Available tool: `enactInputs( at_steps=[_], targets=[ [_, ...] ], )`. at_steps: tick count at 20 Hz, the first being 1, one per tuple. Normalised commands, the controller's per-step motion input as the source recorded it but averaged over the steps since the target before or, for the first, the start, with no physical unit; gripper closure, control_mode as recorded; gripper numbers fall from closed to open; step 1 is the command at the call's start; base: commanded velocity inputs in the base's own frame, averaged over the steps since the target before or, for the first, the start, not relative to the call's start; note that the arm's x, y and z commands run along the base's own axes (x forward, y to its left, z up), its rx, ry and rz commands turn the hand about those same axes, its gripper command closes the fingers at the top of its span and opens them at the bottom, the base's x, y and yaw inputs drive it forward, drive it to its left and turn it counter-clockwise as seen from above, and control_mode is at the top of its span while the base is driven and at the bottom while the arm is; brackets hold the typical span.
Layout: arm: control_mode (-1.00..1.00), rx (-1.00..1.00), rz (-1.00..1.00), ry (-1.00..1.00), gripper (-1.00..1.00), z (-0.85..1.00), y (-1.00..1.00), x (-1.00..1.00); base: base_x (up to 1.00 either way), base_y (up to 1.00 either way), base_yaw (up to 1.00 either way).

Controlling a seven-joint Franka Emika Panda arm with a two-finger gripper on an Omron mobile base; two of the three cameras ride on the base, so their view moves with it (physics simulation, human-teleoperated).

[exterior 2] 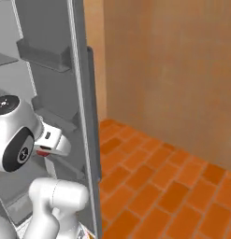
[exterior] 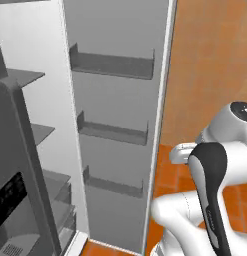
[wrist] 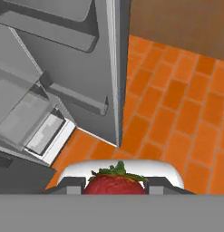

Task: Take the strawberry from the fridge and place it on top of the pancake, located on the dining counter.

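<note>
While fridge [exterior: 115,125] door hangs open, jaws pinch strawberry [wrist: 115,184] above orange floor [wrist: 177,108].

Arm [exterior: 210,185] folded, pincer [wrist: 114,190] clamped on strawberry [wrist: 114,185].

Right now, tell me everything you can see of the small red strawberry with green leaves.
The small red strawberry with green leaves sits at the bottom of the hand view, between the gripper's two dark fingertips, which press on its sides. Only its upper part shows: glossy, dimpled red skin topped by a jagged green crown. Behind it lies orange tiled floor.
</note>
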Motion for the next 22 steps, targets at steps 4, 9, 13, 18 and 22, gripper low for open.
enactInputs(
  at_steps=[4, 9, 13, 18, 22],
  targets=[
    [1.00, 0.00, 0.00, 0.00, 1.00, 0.00, 0.00, 0.00, -0.01, -0.37, -0.86],
    [1.00, 0.00, 0.00, 0.00, 1.00, 0.00, 0.00, 0.00, 0.04, -0.93, -0.64],
    [1.00, 0.00, 0.00, 0.00, 1.00, 0.00, 0.00, 0.00, 0.46, -0.70, -0.31],
    [1.00, 0.00, 0.00, 0.00, 1.00, 0.00, 0.00, 0.00, 0.63, -0.08, -0.29],
    [1.00, 0.00, 0.00, 0.00, 1.00, 0.00, 0.00, 0.00, 0.86, 0.01, -0.17]
  ],
)
